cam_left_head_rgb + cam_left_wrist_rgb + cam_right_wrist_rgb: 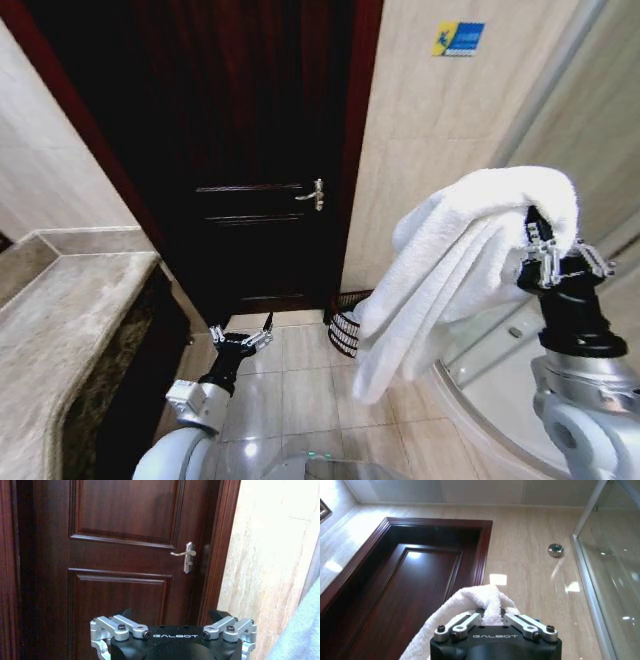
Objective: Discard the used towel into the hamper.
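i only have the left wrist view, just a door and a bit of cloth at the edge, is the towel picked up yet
Observer: Yes. The right gripper is shut on the white towel, held high at the right with most of it hanging down.
Operator: where's the hamper
Observer: The hamper stands on the floor by the wall, just right of the door, partly hidden behind the towel.
Operator: and my left gripper
Observer: The left gripper is open and empty, well above the floor tiles, pointing at the door.
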